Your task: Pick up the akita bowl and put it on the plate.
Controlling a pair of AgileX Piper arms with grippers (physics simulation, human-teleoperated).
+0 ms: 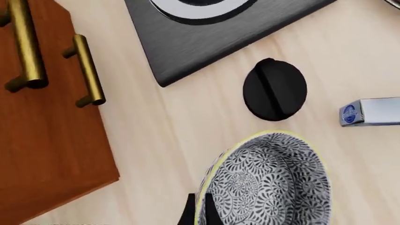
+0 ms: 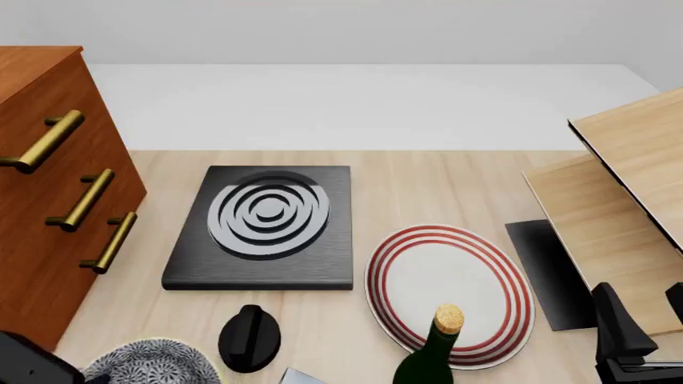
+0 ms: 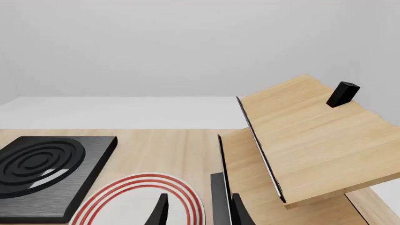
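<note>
Upright, round floral akita bowl [image 2: 153,362] with left jaws clamping its rim; flat red-ringed plate [image 2: 449,282]; right jaws apart.

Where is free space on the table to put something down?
Bare wood lies behind the plate, between the stove and the wooden shelf, and between the stove and the cabinet. The near edge is crowded: akita bowl, knob, bottle.

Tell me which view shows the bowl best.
The left wrist view: the bowl fills the lower frame, and its patterned inside and pale rim are clear. The front view shows only part of it at the bottom edge, near the knob. The right wrist view does not show it.
</note>
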